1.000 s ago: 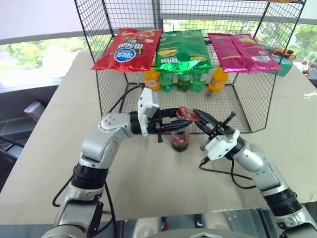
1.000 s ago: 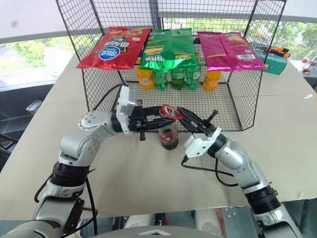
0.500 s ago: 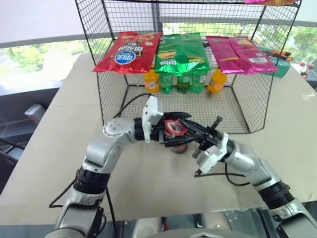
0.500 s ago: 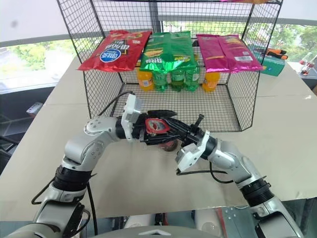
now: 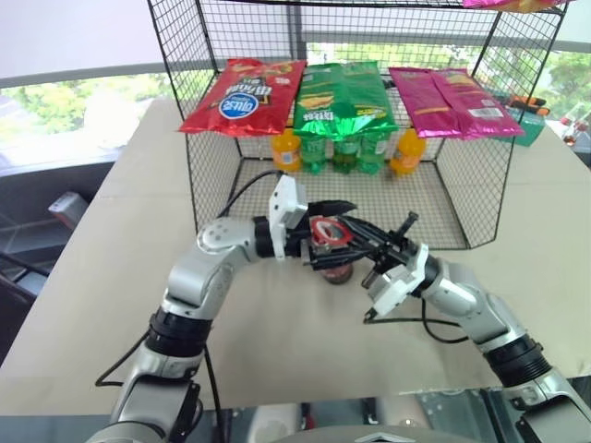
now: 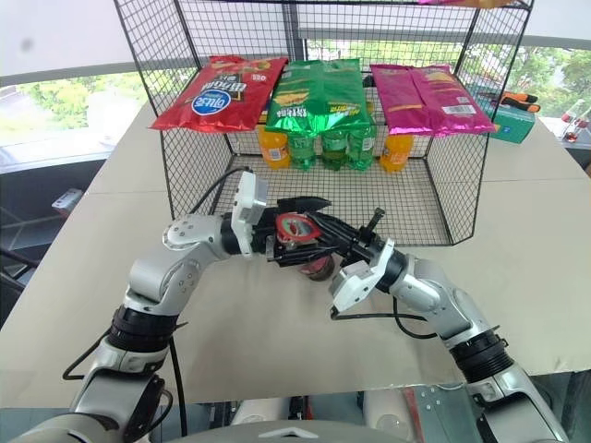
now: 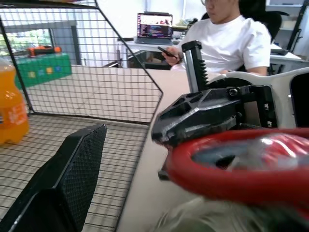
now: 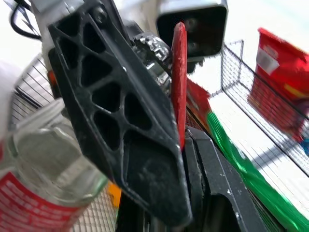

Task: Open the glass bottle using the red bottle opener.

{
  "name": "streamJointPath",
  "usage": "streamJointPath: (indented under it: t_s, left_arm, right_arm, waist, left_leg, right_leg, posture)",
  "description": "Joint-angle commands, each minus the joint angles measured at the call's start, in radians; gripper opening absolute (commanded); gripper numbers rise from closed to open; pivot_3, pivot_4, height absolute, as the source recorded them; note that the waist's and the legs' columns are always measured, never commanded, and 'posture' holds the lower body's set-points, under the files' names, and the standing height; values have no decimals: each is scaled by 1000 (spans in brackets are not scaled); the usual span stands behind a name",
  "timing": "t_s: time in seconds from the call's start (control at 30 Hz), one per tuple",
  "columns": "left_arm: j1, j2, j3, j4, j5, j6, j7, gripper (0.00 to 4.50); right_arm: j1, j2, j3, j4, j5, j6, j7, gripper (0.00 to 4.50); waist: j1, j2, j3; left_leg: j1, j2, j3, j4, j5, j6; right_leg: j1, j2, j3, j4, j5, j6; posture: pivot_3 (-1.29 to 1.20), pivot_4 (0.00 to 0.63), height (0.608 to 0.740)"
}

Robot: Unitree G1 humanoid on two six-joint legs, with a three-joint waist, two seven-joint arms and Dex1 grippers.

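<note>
The small clear contoured glass cola bottle [image 5: 339, 269], with dark liquid low down and a red label, is seen standing on the beige counter [image 5: 120, 277] just in front of the black wire mesh rack [image 5: 480, 185]. Its upper part is hidden behind the two tools, which meet directly above it. The small flat red bottle opener with a round ring head [image 5: 328, 231] is pinched by its handle in the right tool [image 5: 354, 234], whose black fingers are pressed together on it; the ring is held over the bottle's top. The left tool [image 5: 334, 226] is spread wide, one finger on either side of the ring. Whether the ring touches the cap cannot be told. Orange and green plastic drink bottles [image 5: 343, 150] stand inside the rack.
</note>
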Motion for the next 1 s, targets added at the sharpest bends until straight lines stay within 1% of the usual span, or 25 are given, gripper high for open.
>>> streamJointPath:
  t_s: [0.03, 0.27, 0.47, 0.73, 0.93, 1.0]
  left_arm:
    - [-44, -19, 4, 31, 12, -4, 28, 4461]
    - [-52, -16, 10, 47, 8, 6, 35, 4461]
    - [-19, 11, 34, -1, -28, 34, 26, 4461]
    - [26, 74, 70, -83, -91, 72, 2, 4461]
    - [35, 82, 59, -90, -95, 78, -12, 4461]
    - [37, 86, 52, -85, -91, 80, -24, 3957]
  right_arm:
    - [15, -39, 0, 71, -55, 40, 30, 0]
    - [19, -52, -18, 58, -42, 58, 45, 0]
    - [38, -58, -20, 40, -39, 74, 54, 0]
    - [37, -63, -19, 35, -29, 84, 58, 0]
    - [31, -61, -18, 34, -25, 87, 57, 0]
    - [32, -61, -17, 32, -25, 88, 57, 0]
  waist:
    - [0, -1, 1]
    - [-4, -2, 2]
    - [-5, -2, 2]
    - [-3, -2, 3]
    - [-3, -2, 4]
    - [-3, -2, 4]
  left_leg:
    - [0, 0, 0, 0, 0, 0]
    - [-2, 1, 0, -4, 0, 0]
    - [-2, 2, 0, -6, 0, 0]
    - [-2, 3, 0, -6, 0, 0]
    - [-3, 3, 0, -6, 0, 0]
    - [-3, 3, 0, -6, 0, 0]
  right_leg:
    - [0, 0, 0, 0, 0, 0]
    - [-2, 2, 0, -4, 2, -3]
    - [-2, 3, 0, -6, 2, -3]
    - [-2, 2, -1, -7, 2, -3]
    - [-2, 2, -1, -7, 2, -3]
    - [-2, 1, -1, -7, 2, -3]
  posture:
    - [0, 150, 740]
    - [0, 150, 740]
    - [0, 150, 740]
    - [0, 150, 740]
    - [0, 150, 740]
    - [0, 150, 740]
